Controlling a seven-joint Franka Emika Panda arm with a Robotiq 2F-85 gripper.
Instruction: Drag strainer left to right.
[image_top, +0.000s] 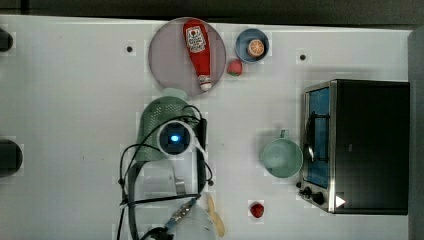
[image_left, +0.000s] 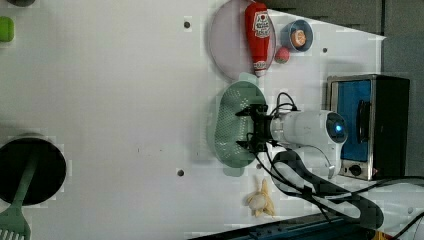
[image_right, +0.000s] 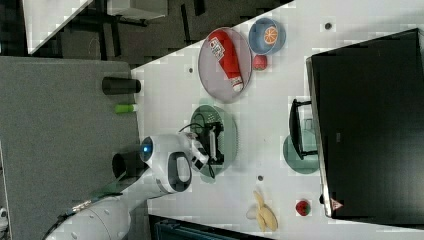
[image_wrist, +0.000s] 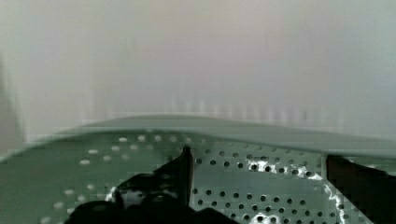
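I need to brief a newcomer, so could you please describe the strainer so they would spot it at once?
In the top view, find the round grey plate carrying the ketchup bottle. Directly below it lies the strainer, partly under the arm. Unlike the round, handled mug beside the toaster oven, it is pale green, oval and perforated.

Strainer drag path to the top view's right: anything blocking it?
Yes. The mug sits to the top view's right of the strainer, with bare table between them, and the toaster oven stands just beyond. The open tool is over the strainer's bowl.
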